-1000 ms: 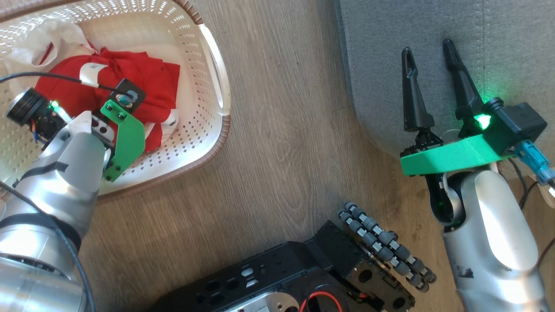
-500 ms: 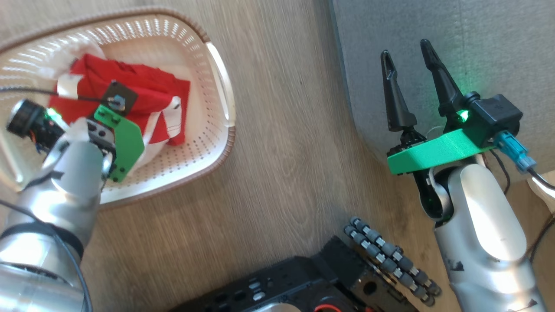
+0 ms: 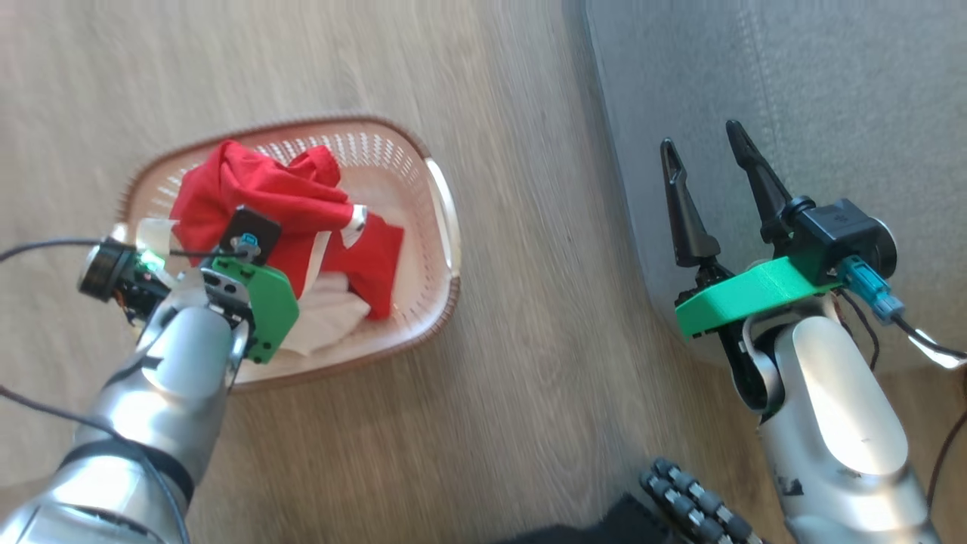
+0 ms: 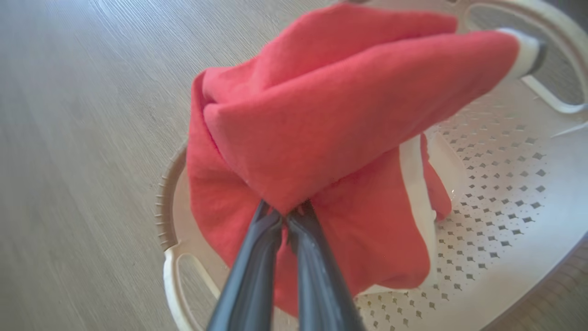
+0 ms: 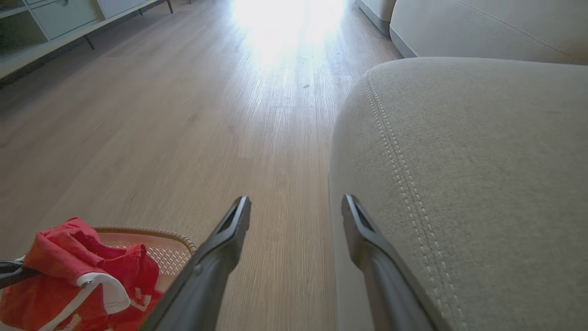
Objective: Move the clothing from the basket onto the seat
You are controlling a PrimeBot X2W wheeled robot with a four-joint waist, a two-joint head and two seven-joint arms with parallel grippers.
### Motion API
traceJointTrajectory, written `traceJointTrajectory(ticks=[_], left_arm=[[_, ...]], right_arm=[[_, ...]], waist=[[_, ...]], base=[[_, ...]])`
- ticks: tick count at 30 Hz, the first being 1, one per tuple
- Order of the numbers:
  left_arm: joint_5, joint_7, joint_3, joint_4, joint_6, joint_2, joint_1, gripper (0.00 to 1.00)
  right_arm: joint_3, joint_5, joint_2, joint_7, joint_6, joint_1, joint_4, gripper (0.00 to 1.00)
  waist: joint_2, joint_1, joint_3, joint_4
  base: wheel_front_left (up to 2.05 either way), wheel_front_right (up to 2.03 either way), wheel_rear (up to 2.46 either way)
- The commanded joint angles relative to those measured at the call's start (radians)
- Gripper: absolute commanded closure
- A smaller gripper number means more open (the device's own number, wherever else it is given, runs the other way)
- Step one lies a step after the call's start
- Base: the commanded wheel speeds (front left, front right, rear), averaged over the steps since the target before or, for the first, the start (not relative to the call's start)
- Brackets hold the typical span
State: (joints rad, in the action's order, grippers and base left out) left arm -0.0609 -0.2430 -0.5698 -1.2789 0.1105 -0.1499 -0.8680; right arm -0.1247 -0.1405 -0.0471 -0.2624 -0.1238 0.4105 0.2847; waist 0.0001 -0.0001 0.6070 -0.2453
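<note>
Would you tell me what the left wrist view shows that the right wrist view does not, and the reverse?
From the left wrist view: the left gripper pinched shut on a fold of the red clothing, seen close, plus the basket with its dotted floor and a white handle. From the right wrist view: the right gripper, open and holding nothing, at the edge of the grey seat with its double stitching, and a shelf unit far off. In both: the clothing bunched over the basket, and the wood floor.
</note>
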Motion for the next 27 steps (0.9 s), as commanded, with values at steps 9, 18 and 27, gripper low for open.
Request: traceJointTrajectory(ticks=[9,18,27], left_arm=[[-0.022,-0.018,0.057,0.369,0.071,-0.039,0.146,1.00],[-0.013,-0.019,0.127,0.797,0.114,-0.064,0.308,1.00],[-0.010,-0.019,0.230,1.159,0.103,-0.047,0.426,1.00]], right_arm=[[-0.008,0.021,-0.003,0.001,-0.007,-0.062,-0.001,0.00],[-0.005,0.043,-0.003,0.001,-0.007,-0.103,0.008,0.00],[0.000,0.045,-0.003,0.001,-0.007,-0.148,0.021,0.00]], waist=[[-0.0001,0.0001,-0.187,0.068],[-0.0001,0.0001,-0.300,0.104],[-0.0001,0.0001,-0.393,0.130]], base=[[0.00,0.00,0.00],[0.00,0.00,0.00],[0.00,0.00,0.00]])
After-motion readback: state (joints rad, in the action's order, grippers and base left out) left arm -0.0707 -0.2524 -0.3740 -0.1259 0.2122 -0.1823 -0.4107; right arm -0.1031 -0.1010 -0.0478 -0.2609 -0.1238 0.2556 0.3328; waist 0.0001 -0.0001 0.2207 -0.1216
